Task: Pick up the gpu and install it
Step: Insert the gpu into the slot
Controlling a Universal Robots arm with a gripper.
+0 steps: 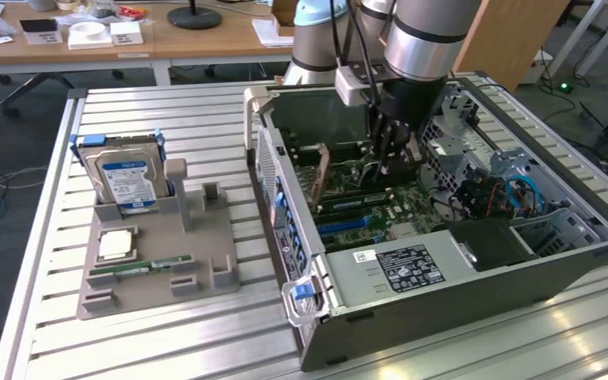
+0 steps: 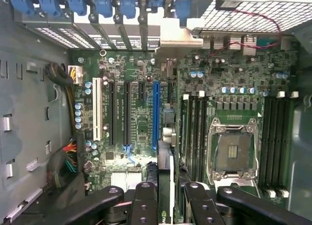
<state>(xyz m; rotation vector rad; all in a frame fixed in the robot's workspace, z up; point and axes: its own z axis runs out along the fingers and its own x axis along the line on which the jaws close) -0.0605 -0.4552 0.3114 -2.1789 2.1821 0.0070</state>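
- The gripper point(image 1: 391, 162) hung down inside the open computer case point(image 1: 442, 309), which lay on its side on the slatted table point(image 1: 156, 119), toward the exterior view's right.
- Its fingers point(image 2: 146, 205) were drawn almost together. As far as the wrist view showed, they were clamped on the two faces of the gpu point(image 2: 165, 183), seen edge-on between them.
- The gpu stood upright over the motherboard point(image 2: 141, 122), just beside the long blue slot point(image 2: 156, 113), between that slot and the black memory slots point(image 2: 192, 132). Whether its lower edge sat in a connector could not be told.
- The CPU socket point(image 2: 233, 152) sat beyond those memory slots.
- On the exterior view's left, well apart from the case, a grey holder point(image 1: 177, 237) carried three parts. A blue-labelled hard drive point(image 1: 127, 180) stood upright at its far end. A square processor point(image 1: 114, 244) lay flat in the middle. A green memory stick point(image 1: 140, 267) lay nearer.
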